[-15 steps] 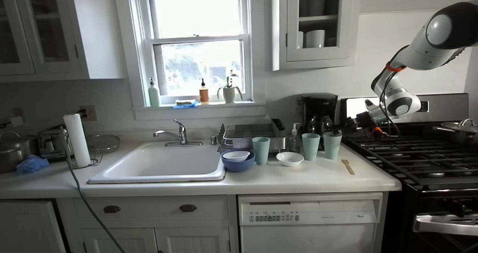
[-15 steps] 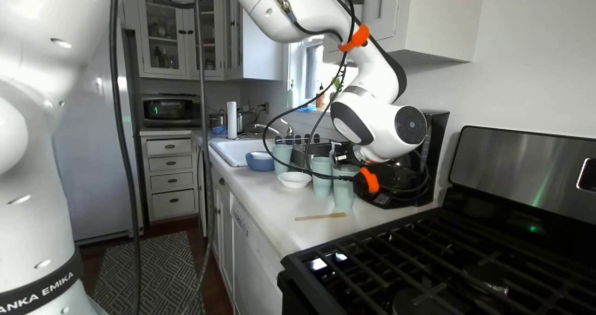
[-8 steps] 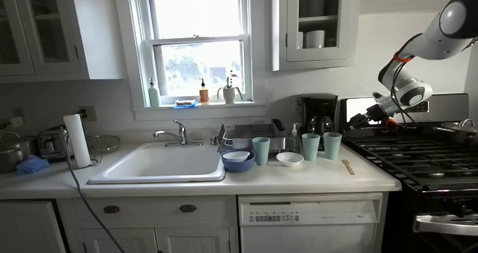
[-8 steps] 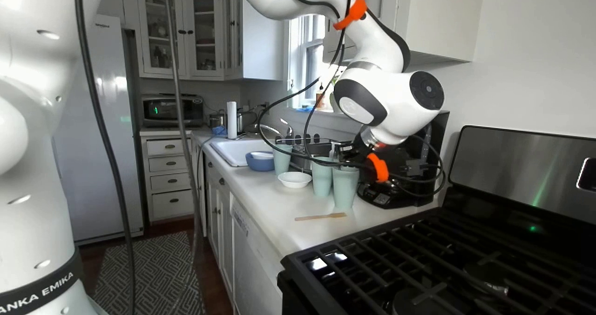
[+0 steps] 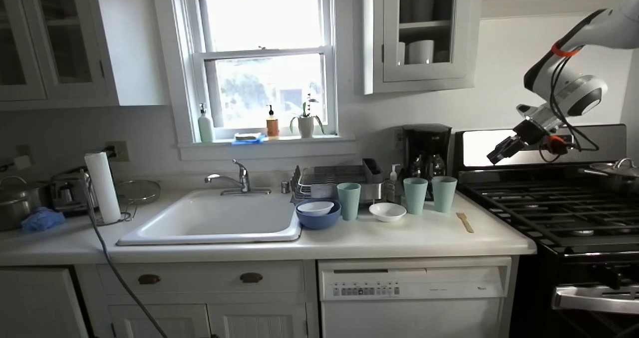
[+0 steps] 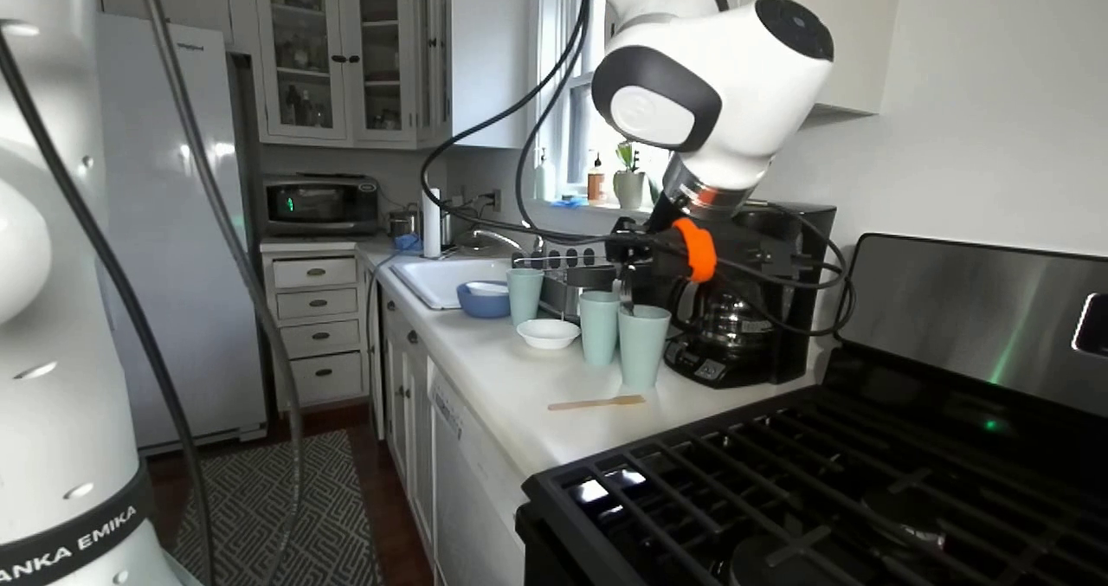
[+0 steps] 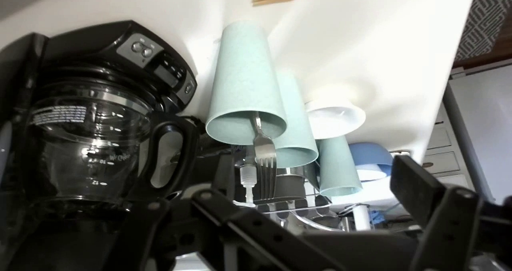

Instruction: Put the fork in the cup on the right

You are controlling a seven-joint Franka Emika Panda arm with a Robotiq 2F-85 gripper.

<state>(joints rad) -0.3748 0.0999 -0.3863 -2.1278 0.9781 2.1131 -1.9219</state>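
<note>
A metal fork [image 7: 265, 151] stands in the rightmost pale teal-green cup [image 7: 247, 79], tines up and leaning on the rim. Its tines also show above that cup [image 6: 642, 350] in an exterior view [image 6: 626, 292]. The same cup [image 5: 444, 195] stands upright at the counter's right end. Two similar cups stand to its left, the middle one [image 5: 415, 196] and the left one [image 5: 349, 201]. My gripper [image 7: 316, 179] is open and empty, with its fingers wide apart. It is raised above and to the right of the cup in an exterior view [image 5: 494, 158], apart from the fork.
A wooden fork [image 5: 465, 222] lies on the counter in front of the right cup. A black coffee maker [image 6: 749, 309] stands close behind it. A white bowl [image 5: 388, 212], a blue bowl [image 5: 319, 220], a dish rack [image 5: 334, 175] and the stove [image 5: 564, 208] are nearby.
My gripper has moved up and to the right, away from the right cup. The metal fork is left in the cup. The cups and wooden fork have not moved.
</note>
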